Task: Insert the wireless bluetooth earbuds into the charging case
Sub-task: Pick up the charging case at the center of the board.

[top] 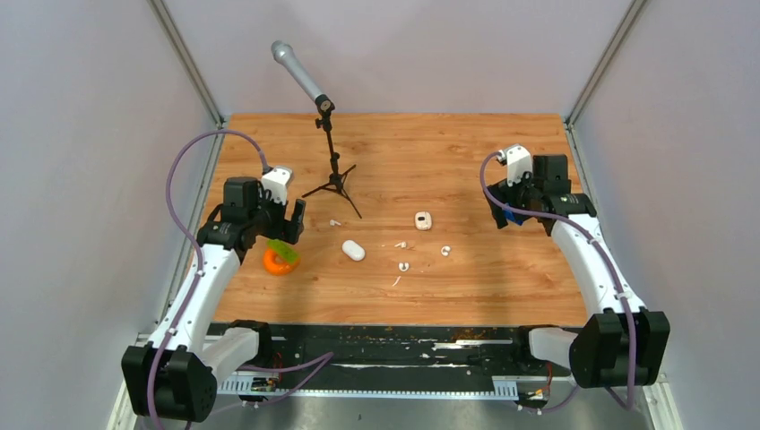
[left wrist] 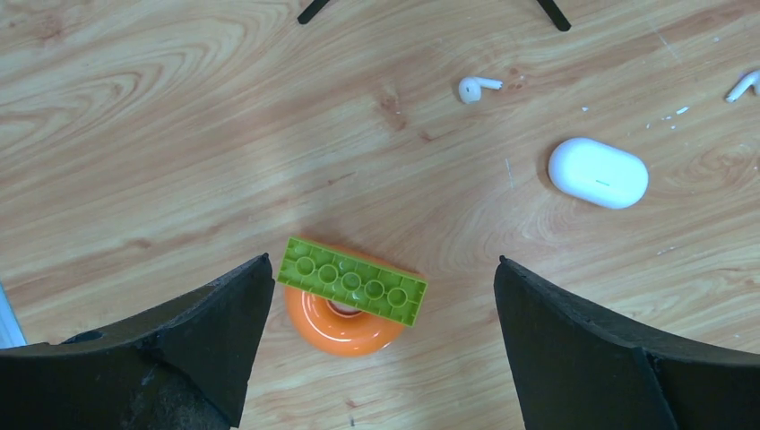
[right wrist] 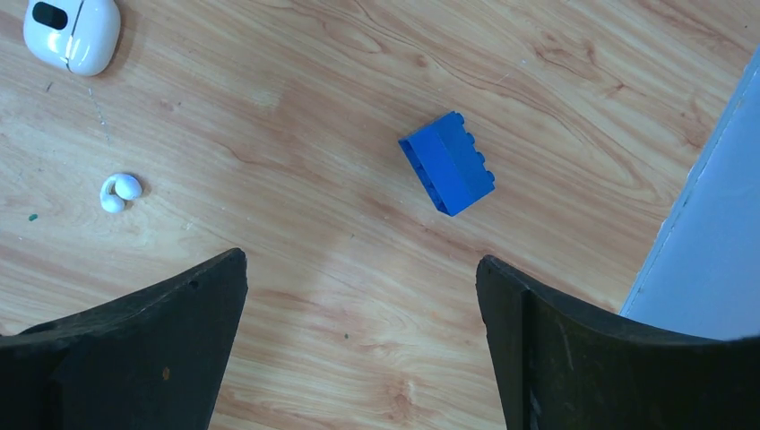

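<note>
Nothing done yet. Charging case (top: 353, 251) lies shut, mid-counter (top: 448, 161); earbuds (left wrist: 478, 87) loose near it, none seated. L & R jaws spread wide, empty, by side edges. All steps remain.

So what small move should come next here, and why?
Probably swing the left gripper right toward the charging case: it lies shut and nearer that arm, the gripper is open and empty, and the loose earbuds can't go in until it opens.
</note>
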You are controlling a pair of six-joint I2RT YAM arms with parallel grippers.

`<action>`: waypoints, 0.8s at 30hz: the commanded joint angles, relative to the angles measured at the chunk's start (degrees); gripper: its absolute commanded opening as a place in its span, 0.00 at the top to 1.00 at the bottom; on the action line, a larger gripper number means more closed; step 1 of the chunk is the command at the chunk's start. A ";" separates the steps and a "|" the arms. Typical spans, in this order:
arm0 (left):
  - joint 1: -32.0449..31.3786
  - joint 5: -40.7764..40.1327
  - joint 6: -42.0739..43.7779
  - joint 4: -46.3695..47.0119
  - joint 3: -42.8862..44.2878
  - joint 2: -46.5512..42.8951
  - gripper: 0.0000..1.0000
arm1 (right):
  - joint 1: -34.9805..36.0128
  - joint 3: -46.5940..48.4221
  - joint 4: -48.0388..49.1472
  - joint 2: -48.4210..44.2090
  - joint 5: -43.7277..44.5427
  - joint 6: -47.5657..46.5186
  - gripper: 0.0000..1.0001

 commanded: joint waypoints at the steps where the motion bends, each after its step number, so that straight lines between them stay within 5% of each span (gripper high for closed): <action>1: 0.36 2.72 -1.81 0.38 2.89 0.11 0.01 | 0.15 -1.20 6.05 0.94 2.91 2.37 0.01; 4: 0.41 3.13 -2.24 1.08 2.60 -0.22 0.01 | 0.16 0.48 6.20 4.72 -0.54 3.03 0.01; 9: 0.45 2.61 -3.24 1.24 1.17 -1.57 0.01 | 1.77 5.51 2.59 9.95 -20.45 -1.21 0.09; 12: 0.75 1.14 -5.24 1.94 0.37 -2.78 0.01 | 8.36 7.07 4.84 13.11 -17.17 1.38 0.17; 17: 3.07 0.88 -9.33 3.90 -0.11 -4.42 0.01 | 23.37 9.50 9.88 18.64 -7.61 4.02 0.14; 24: 9.97 0.14 -19.67 6.07 -0.78 -7.50 0.02 | 36.19 19.93 10.92 31.34 -5.20 9.52 0.18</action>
